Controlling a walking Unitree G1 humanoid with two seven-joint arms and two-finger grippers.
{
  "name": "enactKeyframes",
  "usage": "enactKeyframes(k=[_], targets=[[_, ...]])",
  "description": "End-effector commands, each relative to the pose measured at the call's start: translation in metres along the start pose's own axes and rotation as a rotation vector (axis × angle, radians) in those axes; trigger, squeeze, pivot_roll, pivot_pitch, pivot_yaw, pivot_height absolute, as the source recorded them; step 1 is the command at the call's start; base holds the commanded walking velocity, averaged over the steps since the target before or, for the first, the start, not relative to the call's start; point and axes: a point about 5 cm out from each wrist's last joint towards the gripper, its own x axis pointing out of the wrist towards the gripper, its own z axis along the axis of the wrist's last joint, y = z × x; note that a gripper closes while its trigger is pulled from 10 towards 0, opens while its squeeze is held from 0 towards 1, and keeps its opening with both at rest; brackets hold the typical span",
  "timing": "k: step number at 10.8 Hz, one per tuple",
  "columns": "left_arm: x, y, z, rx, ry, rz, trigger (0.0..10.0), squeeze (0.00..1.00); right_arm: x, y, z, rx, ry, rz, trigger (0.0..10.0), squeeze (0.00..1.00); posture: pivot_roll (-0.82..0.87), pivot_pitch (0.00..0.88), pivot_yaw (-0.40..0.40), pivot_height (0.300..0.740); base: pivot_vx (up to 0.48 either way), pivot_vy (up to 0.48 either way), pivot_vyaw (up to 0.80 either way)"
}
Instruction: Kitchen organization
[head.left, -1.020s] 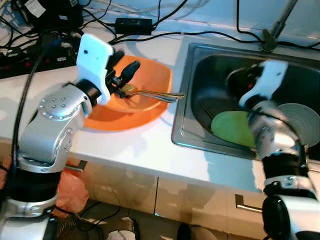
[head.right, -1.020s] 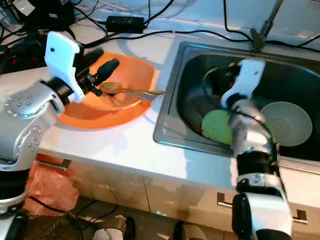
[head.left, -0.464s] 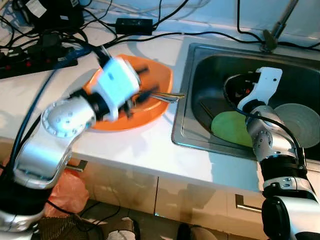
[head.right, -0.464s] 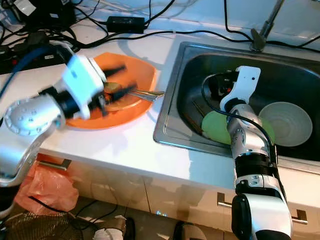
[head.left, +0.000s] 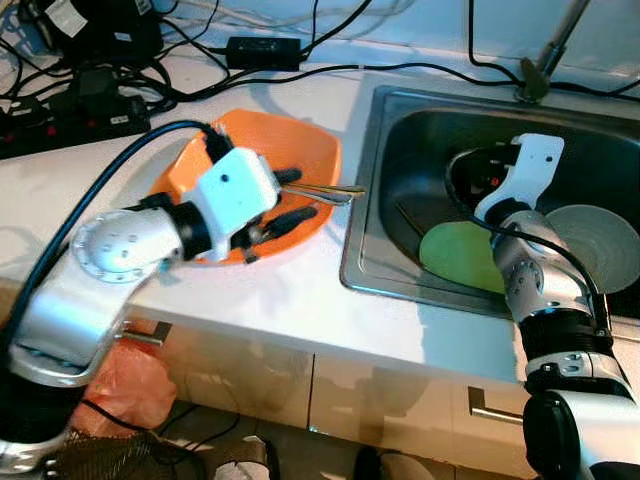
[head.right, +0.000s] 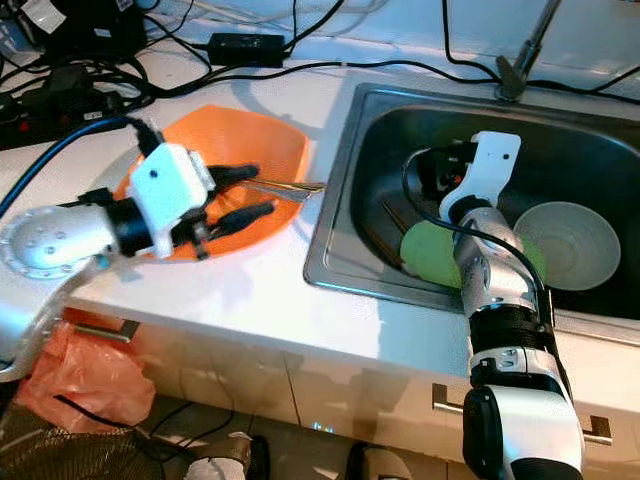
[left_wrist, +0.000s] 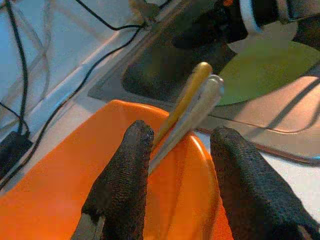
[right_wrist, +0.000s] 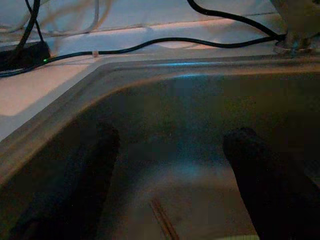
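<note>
An orange plate (head.left: 300, 150) lies on the white counter left of the sink. A gold spoon (left_wrist: 192, 87) and a silver utensil (left_wrist: 200, 102) rest in it, handles (head.left: 338, 190) poking over the rim toward the sink. My left gripper (head.left: 300, 197) is low over the plate, open, with the utensils lying between its fingers (left_wrist: 125, 170). My right gripper (head.left: 468, 180) hangs open inside the sink (head.left: 395, 140), above a green plate (head.left: 455, 255); its fingers (right_wrist: 260, 180) stand apart over the dark basin.
A grey bowl (head.left: 600, 235) sits in the sink beside the green plate, and thin chopsticks (right_wrist: 162, 220) lie on the sink floor. Black cables and a power adapter (head.left: 262, 48) run along the counter's back. The tap base (head.left: 535, 80) stands behind the sink.
My left arm has dropped from over the plate's left part and turned, so the gripper now points along the utensils toward the sink. The right arm has stayed almost still in the sink.
</note>
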Motion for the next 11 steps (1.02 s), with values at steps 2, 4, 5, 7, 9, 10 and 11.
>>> enactKeyframes(k=[2,4,5,7,9,10,11], targets=[[0.006,-0.004,0.006,0.050,-0.028,-0.006,10.0,0.00,0.002,0.000,0.004,0.007,-0.014,-0.002,10.0,0.00,0.10,0.140,-0.020,0.723,0.000,0.000,0.00],[0.016,-0.006,0.004,0.087,-0.027,0.014,10.0,0.00,0.002,0.000,0.004,0.007,-0.017,-0.001,10.0,0.00,0.10,0.135,-0.017,0.723,0.000,0.000,0.00],[0.019,-0.006,0.004,0.100,-0.030,0.031,10.0,0.00,0.002,0.000,0.004,0.007,-0.018,-0.002,10.0,0.00,0.10,0.135,-0.016,0.723,0.000,0.000,0.00],[0.025,-0.011,-0.001,0.118,-0.015,0.013,10.0,0.00,0.002,0.001,0.004,0.010,-0.022,-0.002,10.0,0.00,0.10,0.129,-0.013,0.723,0.000,0.000,0.00],[0.027,-0.011,-0.004,0.127,-0.010,0.015,10.0,0.00,0.002,0.001,0.004,0.012,-0.024,0.000,10.0,0.00,0.10,0.133,-0.013,0.723,0.000,0.000,0.00],[0.029,-0.012,-0.004,0.134,-0.011,0.017,10.0,0.00,0.002,0.002,0.004,0.013,-0.023,0.000,10.0,0.00,0.10,0.136,-0.014,0.723,0.000,0.000,0.00],[0.030,-0.012,-0.005,0.140,-0.006,0.025,10.0,0.00,0.002,0.001,0.003,0.013,-0.022,-0.001,10.0,0.00,0.10,0.137,-0.014,0.723,0.000,0.000,0.00]])
